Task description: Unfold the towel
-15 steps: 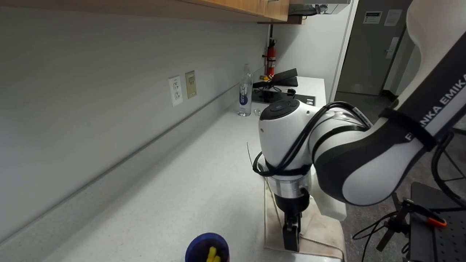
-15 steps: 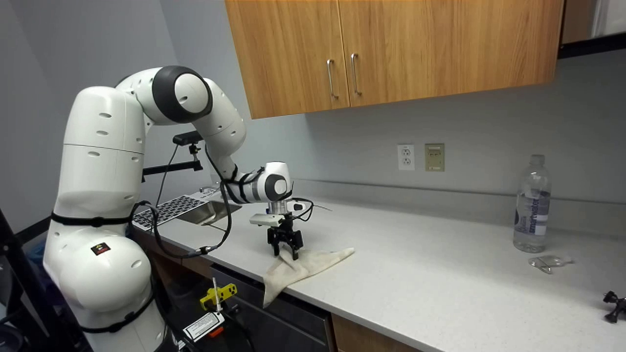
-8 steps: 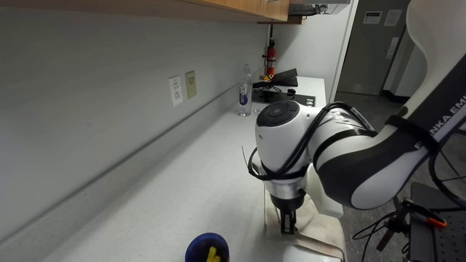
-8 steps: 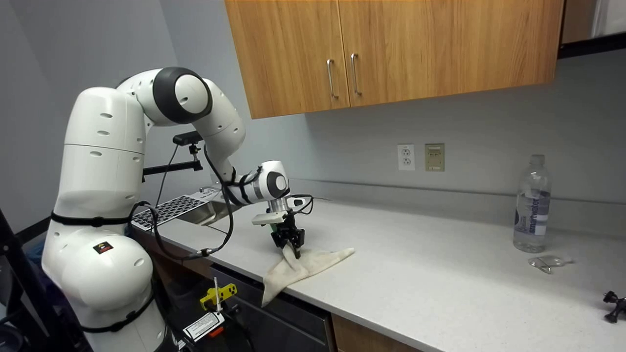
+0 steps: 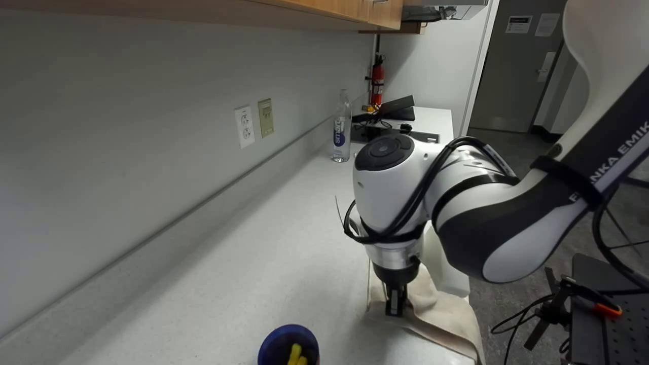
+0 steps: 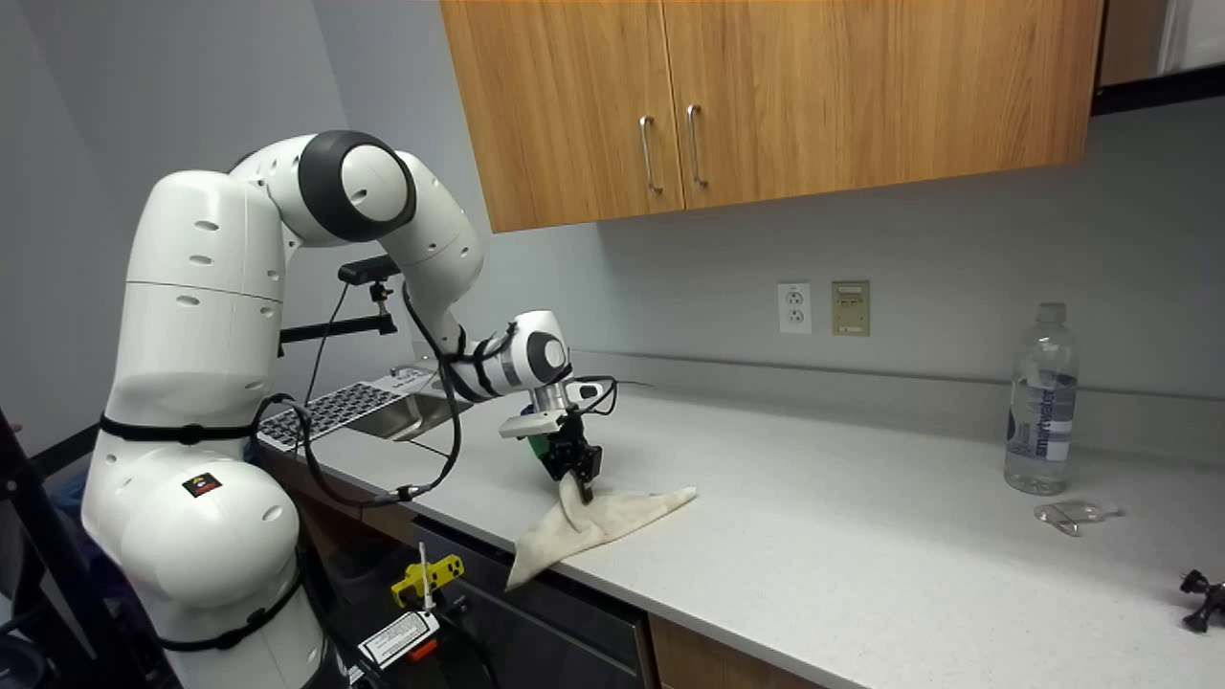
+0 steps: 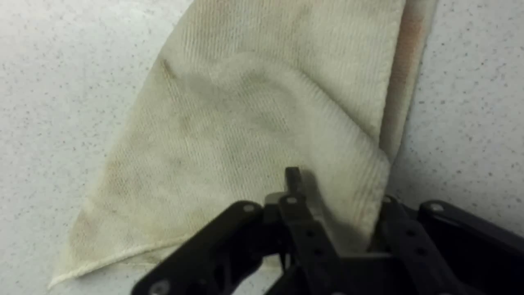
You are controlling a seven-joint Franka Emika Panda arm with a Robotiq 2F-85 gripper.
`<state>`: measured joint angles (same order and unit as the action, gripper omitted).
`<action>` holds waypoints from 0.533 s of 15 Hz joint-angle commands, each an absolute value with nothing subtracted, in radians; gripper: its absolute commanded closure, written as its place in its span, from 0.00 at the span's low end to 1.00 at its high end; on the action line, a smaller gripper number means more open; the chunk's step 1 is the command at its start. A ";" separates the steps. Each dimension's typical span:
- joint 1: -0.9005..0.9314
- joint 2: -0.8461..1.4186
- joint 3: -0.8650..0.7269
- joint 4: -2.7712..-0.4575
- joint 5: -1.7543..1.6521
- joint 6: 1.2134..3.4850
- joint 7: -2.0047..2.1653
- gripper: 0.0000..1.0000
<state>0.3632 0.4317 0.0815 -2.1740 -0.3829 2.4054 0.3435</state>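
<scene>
The cream, stained towel (image 6: 598, 526) lies folded on the counter, one corner hanging over the front edge. It shows in both exterior views and fills much of the wrist view. My gripper (image 6: 577, 490) points down at the towel's back part and is shut on a raised fold of it. In the wrist view the ridge of towel (image 7: 344, 164) runs up between the black fingers (image 7: 292, 180); the fold hides the tip of the finger at the right. A lower towel layer (image 7: 407, 65) peeks out along one edge.
A blue cup (image 5: 264, 345) holding yellow pieces stands near the towel. Farther along the counter are a water bottle (image 6: 1041, 411), clear glasses (image 6: 1070, 517) and a small black part (image 6: 1203, 603). A sink (image 6: 407, 416) and wooden cabinets (image 6: 766, 96) are also there.
The jaws have come together on the towel, raising a fold between them. My gripper has shifted slightly, and the towel has been pulled along a little, its hanging corner rising.
</scene>
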 commanded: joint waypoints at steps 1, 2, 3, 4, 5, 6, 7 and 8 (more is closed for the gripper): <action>0.383 0.428 0.067 -2.151 -0.396 2.356 0.392 0.35; 0.383 0.427 0.066 -2.148 -0.396 2.352 0.402 0.29; 0.382 0.427 0.066 -2.144 -0.392 2.346 0.411 0.22; 0.383 0.426 0.066 -2.141 -0.393 2.339 0.422 0.23; 0.385 0.425 0.064 -2.137 -0.396 2.327 0.434 0.22; 0.386 0.425 0.063 -2.134 -0.400 2.320 0.446 0.17; 0.385 0.425 0.065 -2.130 -0.399 2.310 0.450 0.47; 0.384 0.426 0.066 -2.126 -0.397 2.303 0.455 0.46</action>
